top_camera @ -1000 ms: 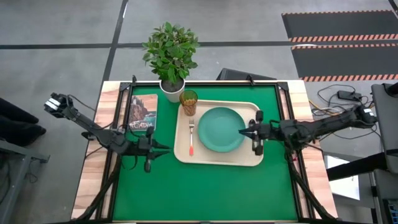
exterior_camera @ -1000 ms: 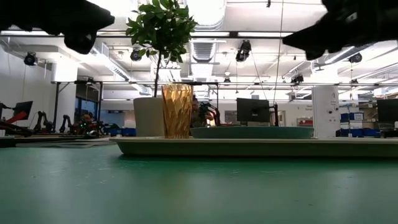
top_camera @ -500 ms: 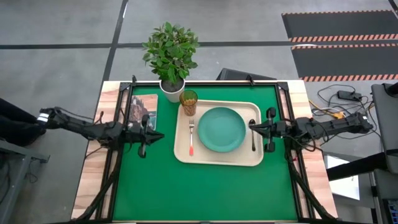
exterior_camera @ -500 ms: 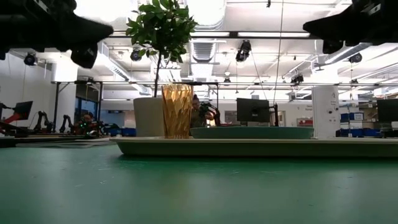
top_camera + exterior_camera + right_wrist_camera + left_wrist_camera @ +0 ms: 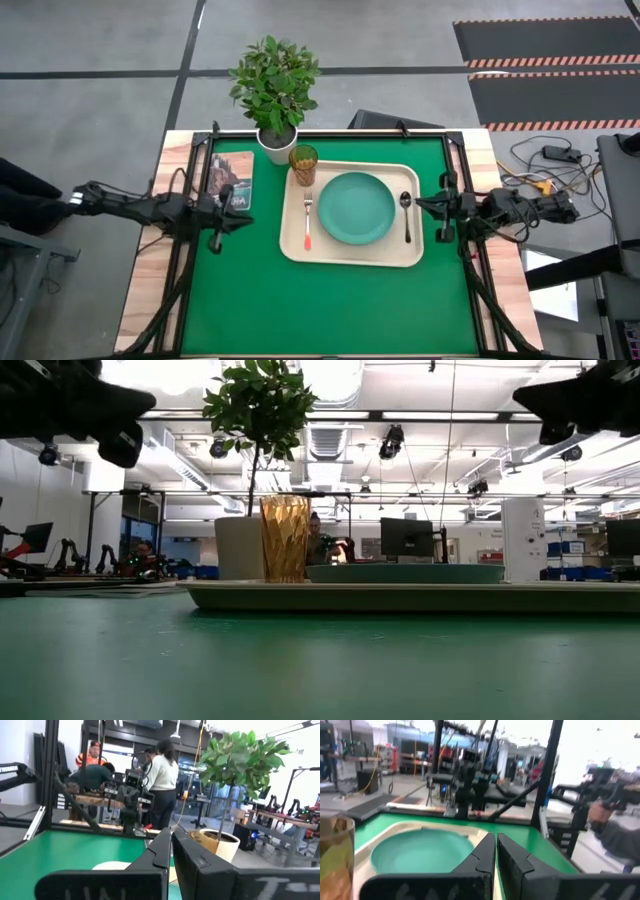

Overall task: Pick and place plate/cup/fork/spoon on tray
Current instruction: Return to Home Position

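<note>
Inside the tray (image 5: 350,256), at the surface's (image 5: 330,310) far middle, the plate (image 5: 356,208) sits central, the cup (image 5: 303,158) in the far left corner, the fork (image 5: 308,222) along the left edge and the spoon (image 5: 405,212) along the right edge. The left tool (image 5: 247,212) hovers near the surface's left edge and the right tool (image 5: 419,203) near its right edge, both narrow, fingers together and empty.

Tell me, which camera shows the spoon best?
The high view: the spoon lies whole on the tray, beside the plate. The low view's tray rim hides it; neither wrist view shows it.
</note>
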Tool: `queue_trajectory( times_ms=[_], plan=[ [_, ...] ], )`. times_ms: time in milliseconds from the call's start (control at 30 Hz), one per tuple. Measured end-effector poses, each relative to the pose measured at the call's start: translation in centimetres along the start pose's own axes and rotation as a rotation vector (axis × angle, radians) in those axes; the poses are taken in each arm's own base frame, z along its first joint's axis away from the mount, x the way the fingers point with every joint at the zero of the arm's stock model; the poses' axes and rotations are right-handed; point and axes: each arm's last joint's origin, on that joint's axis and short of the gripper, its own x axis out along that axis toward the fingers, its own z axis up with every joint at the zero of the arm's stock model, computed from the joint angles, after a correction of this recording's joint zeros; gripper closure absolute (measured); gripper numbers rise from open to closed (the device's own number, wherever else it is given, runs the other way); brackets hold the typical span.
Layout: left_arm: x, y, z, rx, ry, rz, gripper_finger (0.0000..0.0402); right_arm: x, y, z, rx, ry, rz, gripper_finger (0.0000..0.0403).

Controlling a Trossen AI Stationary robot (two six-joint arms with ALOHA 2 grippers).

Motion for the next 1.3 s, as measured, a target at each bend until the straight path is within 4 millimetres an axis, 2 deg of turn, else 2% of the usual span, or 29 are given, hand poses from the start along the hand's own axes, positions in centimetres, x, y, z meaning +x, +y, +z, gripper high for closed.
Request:
queue_trajectory(
  times_ms=[100, 233, 367, 500, 600, 700, 800, 1300],
  plan=[
    [-0.3, 0.0, 0.0, -0.003, -0.033, -0.011, 0.0402, -0.1, 0.1, -0.6, -0.02, 0.031, 0.016, 0.0394],
    [-0.7, 0.1, -1.1, -0.007, -0.092, -0.038, 0.0402, 0.0, 0.3, -0.8, -0.053, 0.008, 0.047, 0.0394],
    [-0.9, 0.2, -1.4, -0.002, -0.107, -0.042, 0.0402, 0.1, 1.0, -2.2, -0.047, -0.027, 0.146, 0.0394],
    [-1.1, 0.2, -1.3, 0.103, -0.122, -0.037, 0.0401, 0.1, 1.2, -2.2, -0.03, -0.031, 0.204, 0.0394],
    [-1.1, 0.2, -1.3, 0.154, -0.125, -0.023, 0.0401, 0.1, 1.2, -2.2, 0.079, -0.018, 0.211, 0.0394],
    [-1.0, 0.2, -1.3, 0.146, -0.123, -0.02, 0.0401, 0.1, 1.2, -2.3, 0.256, 0.01, 0.213, 0.0394],
    [-0.9, 0.2, -1.4, 0.147, -0.108, -0.02, 0.0401, 0.1, 1.2, -2.4, 0.353, 0.027, 0.213, 0.0394],
    [-0.3, 0.3, -2.3, 0.157, -0.015, -0.011, 0.0401, 0.1, 1.2, -2.4, 0.382, 0.031, 0.213, 0.0394]
  ],
)
